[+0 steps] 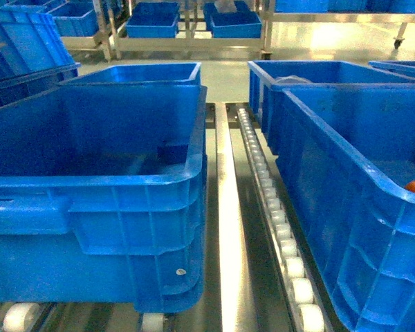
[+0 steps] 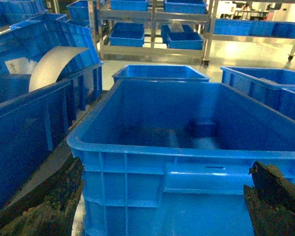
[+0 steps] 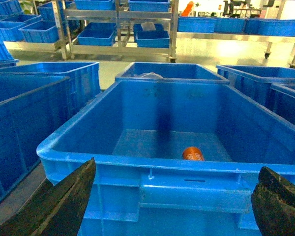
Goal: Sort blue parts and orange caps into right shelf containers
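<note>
One orange cap (image 3: 192,154) lay on the floor of the right-hand crate (image 3: 137,169), near its front wall, so that part of the sorting looked begun; the head view showed the same cap just inside that crate's near rim at the far right edge. In the left-hand crate (image 2: 187,162) a small blue part (image 2: 202,127) sat toward the back of the floor, though it was too dim to be certain of it. How many pieces were left to bring could not be judged, since no supply of parts was in view. Both crates stood on the shelf (image 1: 225,207), with its roller row between them. The right tool (image 3: 174,206) hung released and empty, fingers spread wide before the crate's front wall, the cap beyond and below the rim. The left tool (image 2: 162,206) was likewise released, holding nothing, facing its crate
</note>
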Tool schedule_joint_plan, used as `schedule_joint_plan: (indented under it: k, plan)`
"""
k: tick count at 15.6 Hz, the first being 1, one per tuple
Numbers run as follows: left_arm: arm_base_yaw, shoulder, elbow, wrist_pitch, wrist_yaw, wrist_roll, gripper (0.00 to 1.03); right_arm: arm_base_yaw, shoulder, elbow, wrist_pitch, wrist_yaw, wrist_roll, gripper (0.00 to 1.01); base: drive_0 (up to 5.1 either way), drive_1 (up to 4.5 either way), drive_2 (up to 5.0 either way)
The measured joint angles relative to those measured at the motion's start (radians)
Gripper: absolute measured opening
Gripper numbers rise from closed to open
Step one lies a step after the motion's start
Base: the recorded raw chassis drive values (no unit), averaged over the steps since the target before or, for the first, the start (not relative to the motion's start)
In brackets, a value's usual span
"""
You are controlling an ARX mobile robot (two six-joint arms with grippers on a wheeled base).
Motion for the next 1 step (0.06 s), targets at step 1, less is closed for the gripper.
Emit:
schedule_joint_plan:
  k: [1]
  plan:
    - [0.0,0.0,0.0,0.0,0.0,0.0,0.98,0.0,0.0,0.0,0.0,0.0,0.0,0.98,0.0,0.0,0.0]
